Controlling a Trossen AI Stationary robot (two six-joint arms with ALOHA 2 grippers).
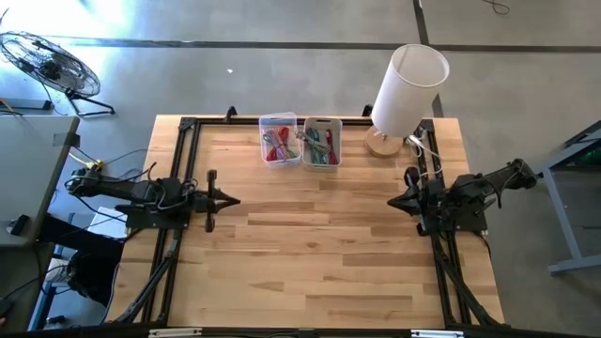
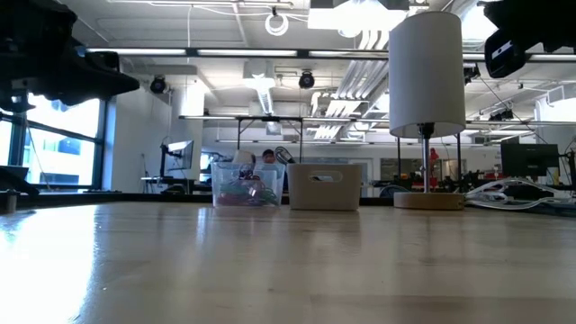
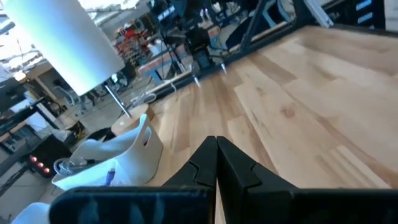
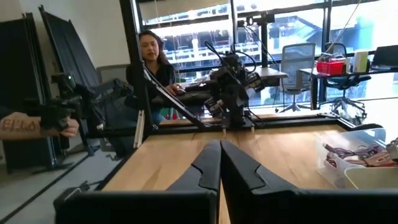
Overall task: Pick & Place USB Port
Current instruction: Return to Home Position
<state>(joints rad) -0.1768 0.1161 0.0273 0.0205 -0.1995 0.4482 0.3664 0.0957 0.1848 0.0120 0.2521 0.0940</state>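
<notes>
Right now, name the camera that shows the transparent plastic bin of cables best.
The high view: it looks straight down into the transparent plastic bin, cables visible inside. Low view shows only its side; right wrist view catches part; left wrist view, not clearly.

A transparent bin [image 2: 245, 187], gray bin [image 2: 324, 186] and lamp [image 2: 427, 76] stand on the table [image 2: 270, 265].

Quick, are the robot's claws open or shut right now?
Left gripper: shut, empty, at the table left side.
Right gripper: shut, empty, at the right side.
</notes>
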